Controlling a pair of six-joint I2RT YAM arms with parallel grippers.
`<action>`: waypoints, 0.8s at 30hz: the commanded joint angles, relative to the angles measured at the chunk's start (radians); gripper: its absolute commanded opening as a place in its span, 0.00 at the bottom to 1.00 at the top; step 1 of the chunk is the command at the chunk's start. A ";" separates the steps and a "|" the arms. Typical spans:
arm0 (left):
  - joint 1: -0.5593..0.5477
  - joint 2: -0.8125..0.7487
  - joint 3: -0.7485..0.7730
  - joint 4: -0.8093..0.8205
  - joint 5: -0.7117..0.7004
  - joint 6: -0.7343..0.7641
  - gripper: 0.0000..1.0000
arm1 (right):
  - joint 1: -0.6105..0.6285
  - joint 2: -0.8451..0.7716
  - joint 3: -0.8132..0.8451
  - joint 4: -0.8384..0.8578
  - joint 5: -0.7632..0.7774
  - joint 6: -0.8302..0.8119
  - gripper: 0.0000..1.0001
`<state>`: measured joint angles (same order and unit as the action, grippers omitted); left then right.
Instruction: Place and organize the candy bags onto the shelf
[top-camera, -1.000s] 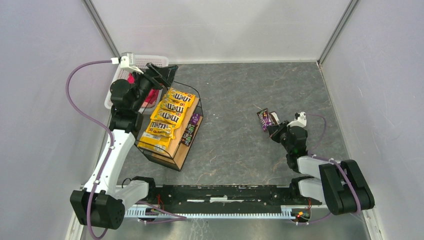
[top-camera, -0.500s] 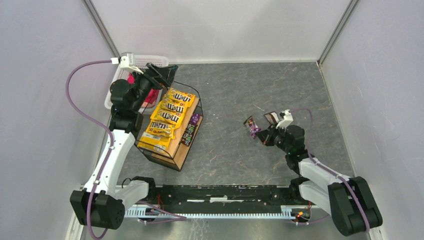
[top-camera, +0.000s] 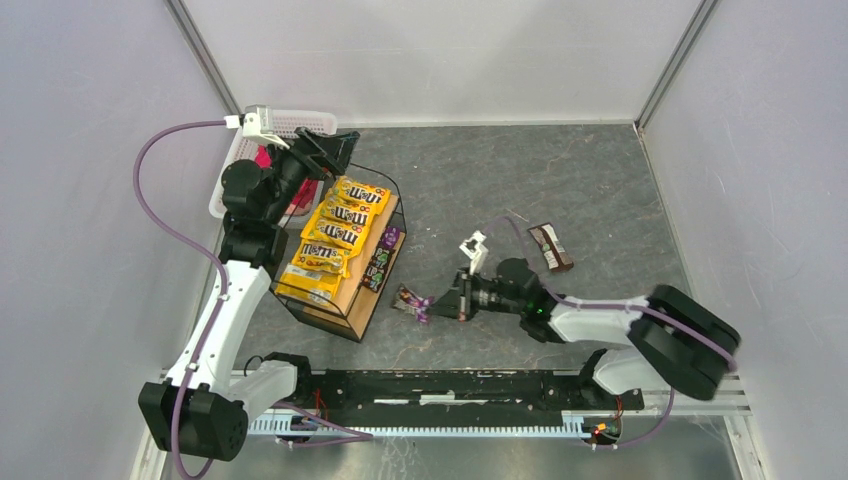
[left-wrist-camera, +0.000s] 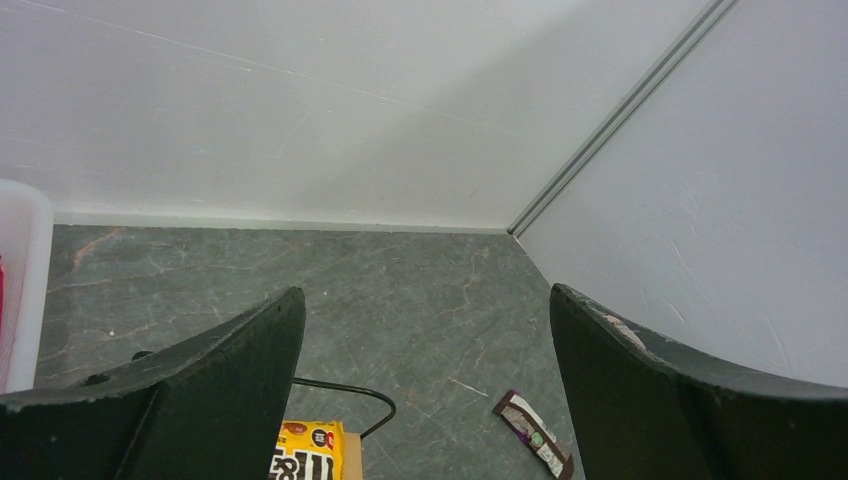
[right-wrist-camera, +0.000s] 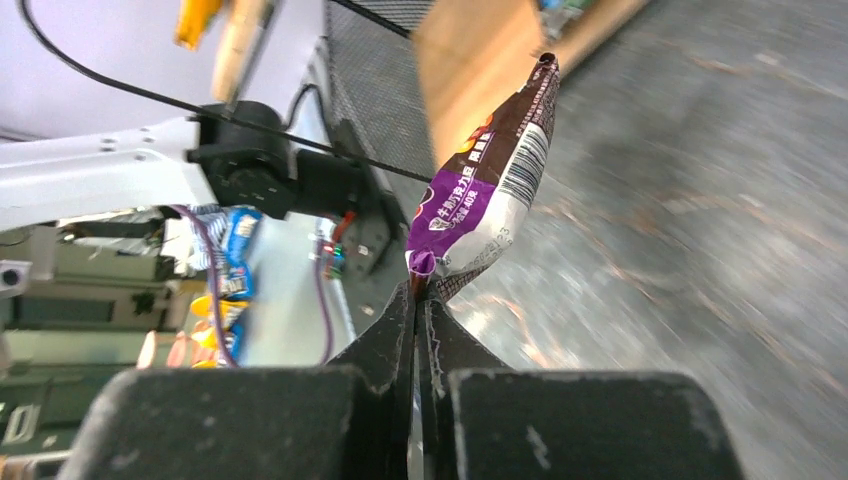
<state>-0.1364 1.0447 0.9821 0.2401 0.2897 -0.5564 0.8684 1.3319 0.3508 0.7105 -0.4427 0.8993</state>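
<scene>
Shelf (top-camera: 350, 296) half stocked, one purple packet (top-camera: 410, 302) carried beside it

Yellow candy bags (top-camera: 335, 235) lie overlapped in a row on the shelf's upper plank, with dark packets (top-camera: 381, 264) on the lower tier. The right gripper (top-camera: 440, 305) is pressed together on the purple packet's end, just right of the shelf. A brown packet (top-camera: 551, 246) lies loose on the tabletop (top-camera: 500, 180). The left gripper (left-wrist-camera: 422, 300) hangs spread above the shelf's far end; the white basket (top-camera: 292, 124) holds a pink cloth (top-camera: 265, 158)

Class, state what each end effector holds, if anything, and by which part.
The right end effector pinches a purple candy bag by one short end. The left end effector is open and holds nothing.
</scene>
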 joint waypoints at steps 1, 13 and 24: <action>-0.006 -0.026 0.004 0.024 -0.015 0.011 0.98 | 0.079 0.150 0.161 0.209 0.019 0.087 0.01; -0.006 -0.029 0.012 0.016 -0.009 0.005 0.98 | 0.133 0.482 0.399 0.291 0.096 0.150 0.00; -0.005 -0.020 0.015 0.016 -0.001 -0.002 0.98 | 0.133 0.672 0.547 0.243 0.132 0.220 0.01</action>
<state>-0.1379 1.0344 0.9821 0.2337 0.2882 -0.5564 0.9997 1.9827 0.8474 0.9329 -0.3370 1.0946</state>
